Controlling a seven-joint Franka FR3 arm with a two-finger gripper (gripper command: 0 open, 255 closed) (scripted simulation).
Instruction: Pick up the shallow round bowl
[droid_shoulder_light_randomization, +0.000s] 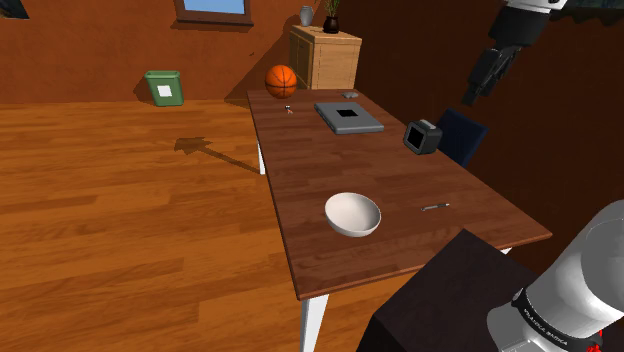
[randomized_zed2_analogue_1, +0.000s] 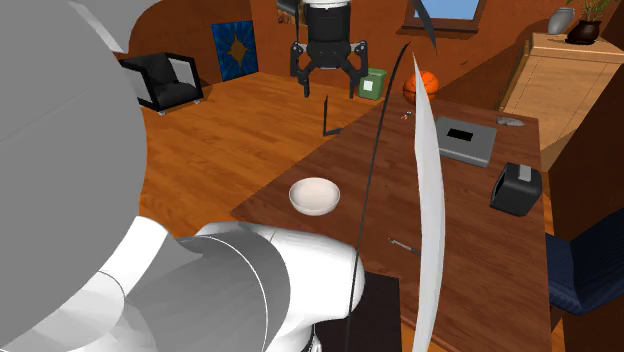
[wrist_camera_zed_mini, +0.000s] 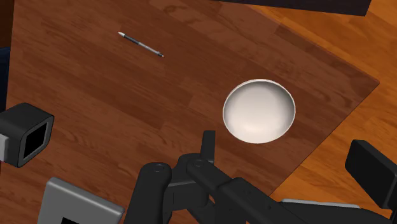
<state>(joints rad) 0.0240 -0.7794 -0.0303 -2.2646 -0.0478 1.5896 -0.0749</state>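
Fingers: both black fingers of the all-black gripper (randomized_zed2_analogue_1: 328, 88) stood spread apart, clasping nothing.
Bowl: one shallow round white bowl (droid_shoulder_light_randomization: 352, 214) sat upright on the brown wooden table (droid_shoulder_light_randomization: 300, 150), near its long edge at the shoulder view's left and well apart from the gripper.
Shoulder view, left to right: one green bin (droid_shoulder_light_randomization: 164, 87) was beyond the table, one orange ball (droid_shoulder_light_randomization: 281, 80) on its far end and one light wooden cabinet (droid_shoulder_light_randomization: 325, 55) beyond it.
Second exterior view, beyond the shoulder view's: one black armchair (randomized_zed2_analogue_1: 160, 80) and one blue wall picture (randomized_zed2_analogue_1: 233, 45) were at its left.
Wrist view: the bowl lay ahead of the fingers, untouched.
Other table things, left to right in the shoulder view: one flat grey slab (droid_shoulder_light_randomization: 348, 117), one black open-fronted cube (droid_shoulder_light_randomization: 422, 136), one thin grey pen (droid_shoulder_light_randomization: 436, 207).
Arm: the white arm (droid_shoulder_light_randomization: 585, 270) stood at the shoulder view's lower right, its hand high at the upper right and tilted down towards the table. In the second exterior view the fingers pointed down.
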